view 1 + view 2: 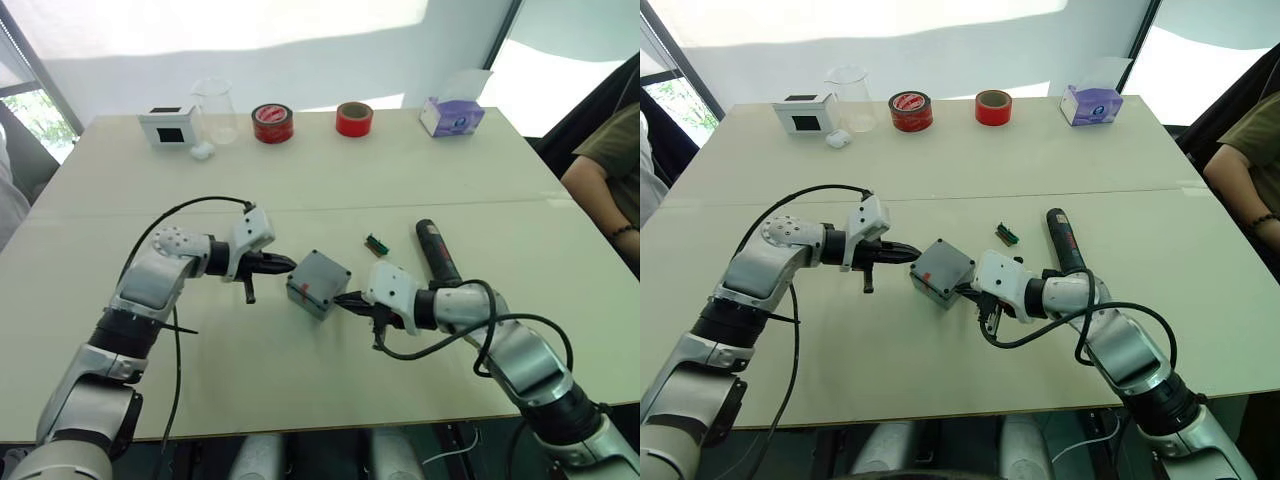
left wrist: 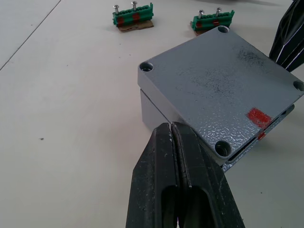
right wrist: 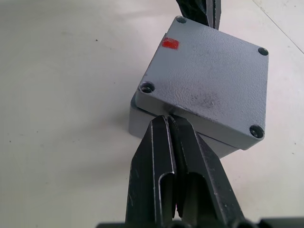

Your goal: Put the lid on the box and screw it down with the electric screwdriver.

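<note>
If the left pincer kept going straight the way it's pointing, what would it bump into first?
The left pincer, fingers shut, points at the lid sitting askew on the box. It would most likely hit the lid's near edge first; its tips look almost against it already.

Beige table (image 1: 420, 180), box (image 1: 312, 295), electric screwdriver (image 1: 437, 251), tape rolls (image 1: 272, 123), tissue box (image 1: 451, 116)
</note>
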Tool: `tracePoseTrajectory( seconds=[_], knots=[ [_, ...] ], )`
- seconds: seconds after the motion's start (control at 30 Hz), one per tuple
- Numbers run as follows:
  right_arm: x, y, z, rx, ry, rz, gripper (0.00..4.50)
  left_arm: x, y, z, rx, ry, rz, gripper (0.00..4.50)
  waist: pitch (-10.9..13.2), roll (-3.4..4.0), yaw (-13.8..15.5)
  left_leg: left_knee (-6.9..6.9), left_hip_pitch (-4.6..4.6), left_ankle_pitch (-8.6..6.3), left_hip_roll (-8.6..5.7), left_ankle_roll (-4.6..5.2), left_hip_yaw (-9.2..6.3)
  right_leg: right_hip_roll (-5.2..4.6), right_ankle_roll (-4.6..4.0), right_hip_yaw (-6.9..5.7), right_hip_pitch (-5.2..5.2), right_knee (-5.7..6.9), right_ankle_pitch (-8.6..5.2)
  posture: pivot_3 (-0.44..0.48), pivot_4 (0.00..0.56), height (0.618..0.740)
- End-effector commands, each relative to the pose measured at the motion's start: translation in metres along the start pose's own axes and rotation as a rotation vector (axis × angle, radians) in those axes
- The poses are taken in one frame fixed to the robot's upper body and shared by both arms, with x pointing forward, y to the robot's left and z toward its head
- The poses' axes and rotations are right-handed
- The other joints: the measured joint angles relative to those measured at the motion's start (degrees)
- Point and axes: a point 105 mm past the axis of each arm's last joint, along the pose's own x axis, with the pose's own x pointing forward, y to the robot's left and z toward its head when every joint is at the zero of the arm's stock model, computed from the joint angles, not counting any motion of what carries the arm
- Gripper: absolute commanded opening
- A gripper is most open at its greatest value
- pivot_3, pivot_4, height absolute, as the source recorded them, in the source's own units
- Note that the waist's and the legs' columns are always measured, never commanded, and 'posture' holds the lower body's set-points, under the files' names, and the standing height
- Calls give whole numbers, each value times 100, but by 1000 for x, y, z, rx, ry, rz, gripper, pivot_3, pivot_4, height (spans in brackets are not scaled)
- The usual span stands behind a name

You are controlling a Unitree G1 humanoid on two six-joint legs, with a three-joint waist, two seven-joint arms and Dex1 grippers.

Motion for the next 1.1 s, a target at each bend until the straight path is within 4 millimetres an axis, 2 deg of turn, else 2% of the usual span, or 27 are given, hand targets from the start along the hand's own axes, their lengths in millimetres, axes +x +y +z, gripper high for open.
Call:
tracePoseTrajectory(
  seconds=[0.03, 0.4, 1.1],
  knots=[
    [1, -1, 13, -52, -37, 2, 42, -2, -3, 10, 49, -16, -13, 0, 0, 0, -1, 0, 0, 0, 0, 0, 0, 0, 0, 0, 0, 0, 0, 0, 150, 740],
    [2, 0, 11, -51, -31, 7, 42, -3, -6, 6, 62, 10, -22, 0, 0, 0, 0, 0, 0, 0, 0, 0, 0, 0, 0, 0, 0, 0, 0, 0, 150, 740],
    [-1, -11, 2, -62, 1, -46, 42, 2, -10, 9, 76, 5, -39, 0, 0, 1, -8, -1, 0, 0, 0, 0, 0, 0, 0, 0, 0, 0, 0, 0, 150, 740]
  ],
)
